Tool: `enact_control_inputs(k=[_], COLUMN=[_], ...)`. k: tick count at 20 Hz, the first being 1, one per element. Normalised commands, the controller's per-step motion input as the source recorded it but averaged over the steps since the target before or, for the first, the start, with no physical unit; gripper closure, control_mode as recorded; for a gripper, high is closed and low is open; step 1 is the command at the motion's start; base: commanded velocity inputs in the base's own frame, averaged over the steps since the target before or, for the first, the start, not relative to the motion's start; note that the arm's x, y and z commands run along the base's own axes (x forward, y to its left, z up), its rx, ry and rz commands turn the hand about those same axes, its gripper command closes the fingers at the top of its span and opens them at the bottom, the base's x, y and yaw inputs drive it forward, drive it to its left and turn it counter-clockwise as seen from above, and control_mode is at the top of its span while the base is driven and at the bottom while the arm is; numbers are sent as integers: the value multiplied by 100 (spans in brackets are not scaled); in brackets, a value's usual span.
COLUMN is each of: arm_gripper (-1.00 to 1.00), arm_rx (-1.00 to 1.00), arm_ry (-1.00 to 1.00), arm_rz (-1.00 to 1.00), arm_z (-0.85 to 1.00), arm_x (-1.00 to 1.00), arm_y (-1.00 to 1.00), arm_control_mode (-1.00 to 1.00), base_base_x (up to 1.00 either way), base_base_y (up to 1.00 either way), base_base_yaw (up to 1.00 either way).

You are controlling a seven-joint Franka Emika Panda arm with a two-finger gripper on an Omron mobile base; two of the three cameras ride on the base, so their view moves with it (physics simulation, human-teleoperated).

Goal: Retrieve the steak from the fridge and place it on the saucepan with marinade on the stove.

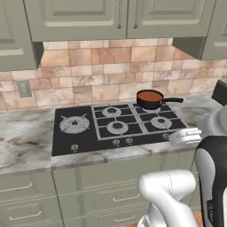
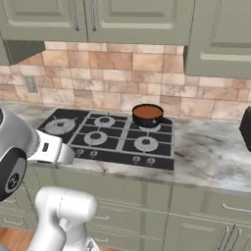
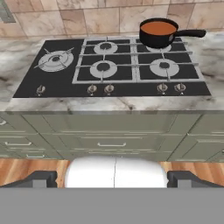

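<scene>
The black stove (image 1: 111,125) (image 2: 110,137) (image 3: 113,68) is set in the marble counter in front of me. The saucepan with marinade (image 1: 150,98) (image 2: 147,114) (image 3: 158,31) stands on its back right burner, orange-brown liquid inside, handle pointing right. My gripper (image 3: 114,178) hangs in front of the counter, higher than the drawers and back from the stove. It is open, its two dark fingertips (image 3: 41,178) wide apart with nothing between them. The steak and the fridge are out of view.
Green drawers (image 3: 111,142) run under the counter and green wall cabinets (image 1: 119,17) hang above the tiled backsplash. A dark object (image 2: 246,127) stands on the counter at the far right. A wall outlet (image 1: 24,88) sits left of the stove.
</scene>
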Motion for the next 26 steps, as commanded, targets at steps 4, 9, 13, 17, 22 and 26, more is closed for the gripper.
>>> enact_control_inputs(k=[4,9,13,17,22,26], arm_gripper=[-100,-100,-100,-100,-100,-100], arm_rx=[0,0,0,0,0,0], arm_ry=[0,0,0,0,0,0], arm_rz=[0,0,0,0,0,0], arm_z=[0,0,0,0,0,0], arm_x=[0,0,0,0,0,0], arm_y=[0,0,0,0,0,0], arm_control_mode=[100,100,100,100,100,100], base_base_x=[-46,-47,-53,-47,-45,-35], base_base_y=[-4,-17,-26,-45,-63,-62], base_base_yaw=[0,0,0,-1,-2,0])
